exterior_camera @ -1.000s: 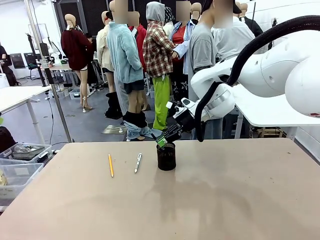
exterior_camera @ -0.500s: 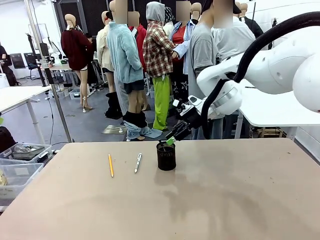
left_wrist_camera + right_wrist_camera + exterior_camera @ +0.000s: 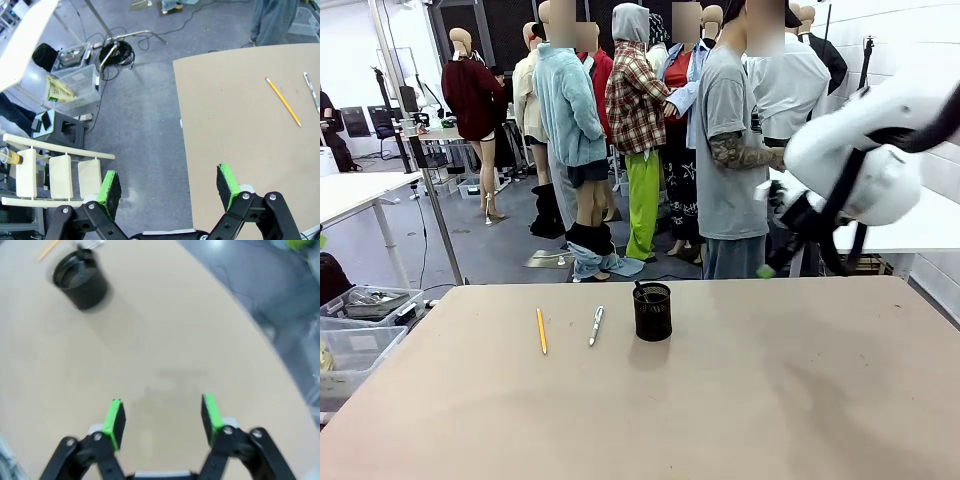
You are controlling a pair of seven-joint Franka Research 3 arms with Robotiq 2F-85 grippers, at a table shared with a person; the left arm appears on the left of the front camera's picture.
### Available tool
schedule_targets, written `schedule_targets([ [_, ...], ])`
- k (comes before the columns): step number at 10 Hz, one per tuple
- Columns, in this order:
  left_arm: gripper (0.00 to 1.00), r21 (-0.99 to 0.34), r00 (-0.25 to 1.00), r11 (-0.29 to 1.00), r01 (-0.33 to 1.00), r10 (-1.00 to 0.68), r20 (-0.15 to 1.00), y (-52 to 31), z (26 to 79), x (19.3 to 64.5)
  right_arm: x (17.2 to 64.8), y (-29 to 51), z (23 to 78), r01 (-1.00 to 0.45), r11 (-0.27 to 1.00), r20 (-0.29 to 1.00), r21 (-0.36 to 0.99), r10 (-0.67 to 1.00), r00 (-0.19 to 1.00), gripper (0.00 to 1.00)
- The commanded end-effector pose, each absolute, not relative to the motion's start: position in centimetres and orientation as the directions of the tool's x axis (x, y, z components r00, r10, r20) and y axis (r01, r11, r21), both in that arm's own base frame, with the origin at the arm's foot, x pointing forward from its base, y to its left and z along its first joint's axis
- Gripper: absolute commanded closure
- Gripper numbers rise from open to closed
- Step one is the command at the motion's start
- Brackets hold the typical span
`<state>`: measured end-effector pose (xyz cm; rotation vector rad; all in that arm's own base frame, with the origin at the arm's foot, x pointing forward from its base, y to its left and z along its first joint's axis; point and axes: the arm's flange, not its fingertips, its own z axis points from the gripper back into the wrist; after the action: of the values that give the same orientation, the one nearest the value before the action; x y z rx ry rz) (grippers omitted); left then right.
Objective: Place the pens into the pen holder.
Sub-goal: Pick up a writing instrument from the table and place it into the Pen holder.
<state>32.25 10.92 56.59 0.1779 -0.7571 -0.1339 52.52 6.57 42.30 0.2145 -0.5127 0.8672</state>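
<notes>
The black mesh pen holder (image 3: 652, 312) stands upright at the table's far middle, with the tip of a dark pen (image 3: 639, 291) poking above its rim. Left of it a silver-white pen (image 3: 596, 325) and a yellow pencil (image 3: 541, 330) lie flat on the table. My right gripper (image 3: 766, 266) hangs blurred above the table, well clear to the right of the holder. In its wrist view, the right gripper (image 3: 162, 417) is open and holds nothing, with the holder (image 3: 82, 282) far ahead. My left gripper (image 3: 168, 185) is open over the table's left edge, with the pencil (image 3: 283, 101) and silver pen (image 3: 312, 93) ahead.
A person in a grey T-shirt (image 3: 728, 150) stands at the far side of the table (image 3: 720, 400), with others behind. Plastic bins (image 3: 360, 320) sit on the floor to the left, also seen as a bin (image 3: 75, 82) near a coil of cable (image 3: 116, 52).
My right gripper opened above the holder and left the dark pen in it. The arm then swung back to the right, away from the table's middle.
</notes>
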Motion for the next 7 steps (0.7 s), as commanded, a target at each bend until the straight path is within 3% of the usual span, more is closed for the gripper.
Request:
schedule_targets([
  [1,0.0,0.202,0.714,0.978,0.044,-0.172,0.679,10.9,56.6,32.4,51.1,5.0,44.4,-0.603,0.797,0.355,0.034,0.554,0.753,0.24],
  [3,0.0,0.202,0.714,0.978,0.044,-0.172,0.679,10.9,56.6,32.4,48.7,0.6,47.0,-0.376,0.926,0.243,-0.037,0.373,0.895,0.24],
  [5,0.0,0.202,0.714,0.978,0.044,-0.172,0.679,10.9,56.6,32.4,46.2,-4.3,48.3,-0.217,0.976,0.18,-0.011,0.215,0.96,0.24],
  [7,0.0,0.202,0.714,0.978,0.044,-0.172,0.679,10.9,56.6,32.4,44.4,-9.6,48.1,-0.038,0.997,0.139,-0.067,0.047,0.989,0.24],
])
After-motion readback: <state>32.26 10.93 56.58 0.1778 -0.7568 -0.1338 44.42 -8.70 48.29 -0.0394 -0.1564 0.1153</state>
